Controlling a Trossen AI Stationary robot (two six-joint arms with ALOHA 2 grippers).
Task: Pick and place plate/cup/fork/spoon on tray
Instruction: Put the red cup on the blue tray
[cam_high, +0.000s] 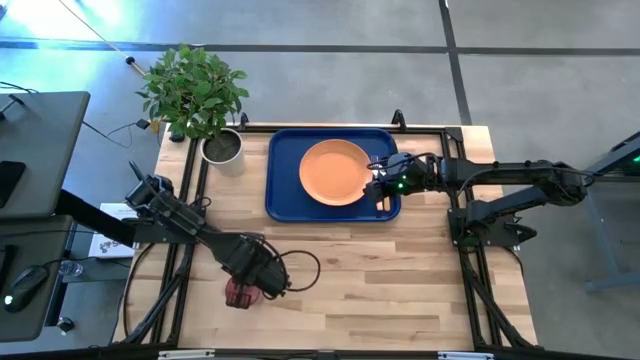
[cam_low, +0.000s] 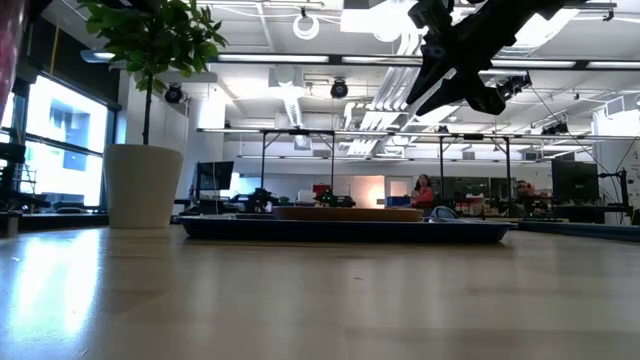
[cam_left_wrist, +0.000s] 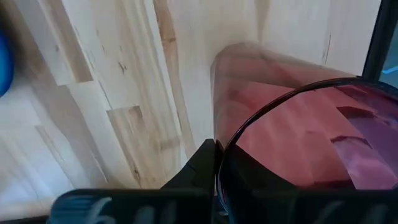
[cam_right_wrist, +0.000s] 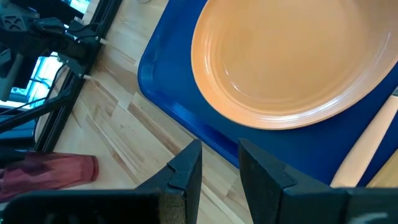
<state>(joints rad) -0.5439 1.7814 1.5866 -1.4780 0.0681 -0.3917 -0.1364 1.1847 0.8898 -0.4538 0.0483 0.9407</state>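
The orange plate (cam_high: 335, 172) lies flat in the blue tray (cam_high: 285, 200) at the table's far middle. It also shows in the right wrist view (cam_right_wrist: 292, 62). A tan handle (cam_right_wrist: 368, 146) lies on the tray right of the plate; fork or spoon, I cannot tell. My right gripper (cam_high: 381, 188) hovers above the tray's right part, open and empty (cam_right_wrist: 219, 165). My left gripper (cam_high: 258, 280) is near the table's front left, shut on the dark red cup (cam_high: 238, 293). My left gripper holds the cup by its rim (cam_left_wrist: 219, 146). One finger (cam_left_wrist: 202, 165) lies on the outside of the wall; the other is inside the cup. The cup is about upright, mouth toward the wrist, bottom (cam_right_wrist: 90, 167) pointing away. Whether it touches the table, I cannot tell.
A potted plant in a grey pot (cam_high: 223, 148) stands just left of the tray's far left corner. A black cable (cam_high: 300, 265) loops in the air beside the left gripper. Bare wood (cam_high: 400, 280) stretches across the table's near right.
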